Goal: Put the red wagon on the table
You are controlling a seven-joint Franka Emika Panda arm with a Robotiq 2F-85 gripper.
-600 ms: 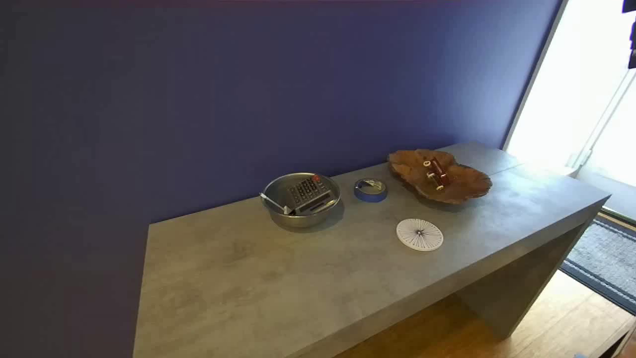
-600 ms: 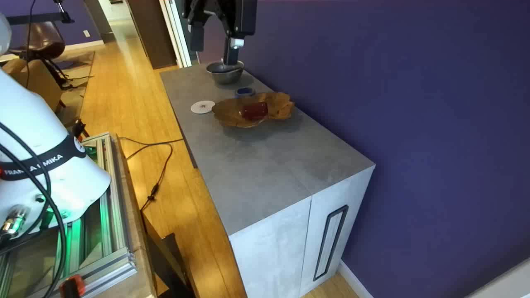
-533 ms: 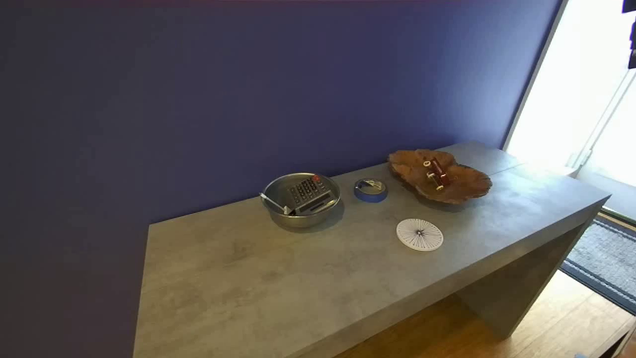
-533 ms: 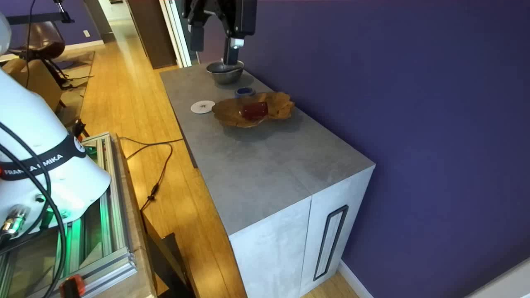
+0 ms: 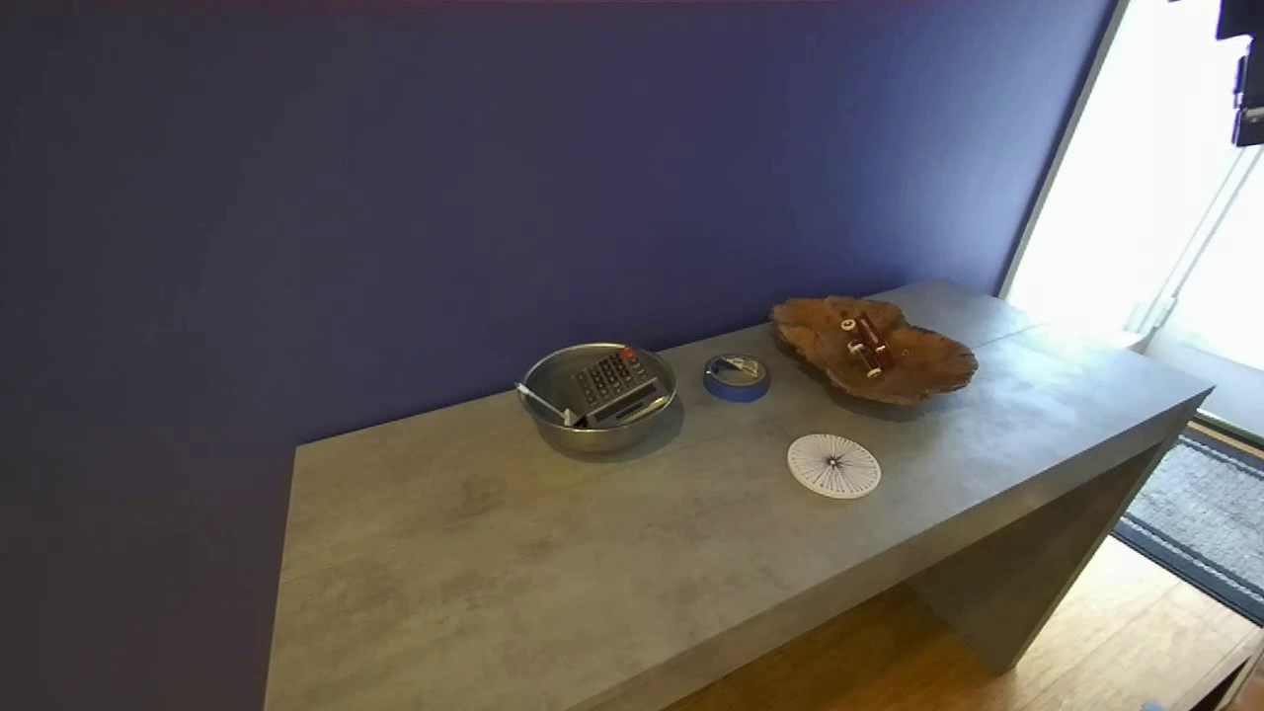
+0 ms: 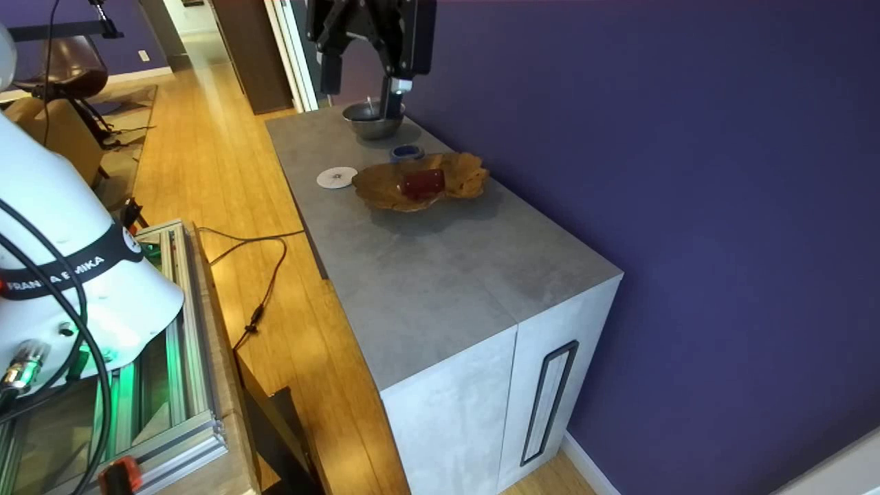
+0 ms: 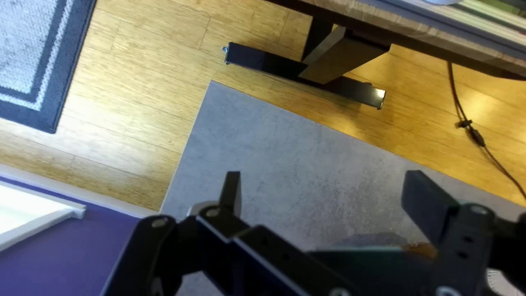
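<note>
The red wagon (image 5: pixel 874 336) is a small dark red toy with pale wheels. It lies tipped over in the brown wooden dish (image 5: pixel 933 370), wheels showing. In an exterior view the wagon (image 6: pixel 422 184) shows as a plain red block in the dish (image 6: pixel 377 187). The dish stands on the long grey table (image 5: pixel 474 553). My gripper (image 6: pixel 362 93) is open and empty, high above the table. In the wrist view the gripper's fingers (image 7: pixel 322 179) are wide apart over bare table top (image 7: pixel 287 139). The wagon is hidden there; only a bit of dish (image 7: pixel 423 249) shows.
A metal bowl (image 5: pixel 592 439) holding a calculator (image 5: pixel 614 383), a blue tape roll (image 5: pixel 737 380) and a white disc (image 5: pixel 834 466) stand on the table near the dish. A purple wall (image 6: pixel 660 172) runs along the table's back. The robot's stand (image 6: pixel 199 330) is across a floor gap.
My gripper has shifted slightly right and down in an exterior view, and shows a little more at the other's top right edge. It stays open. The wagon and dish have not moved.
</note>
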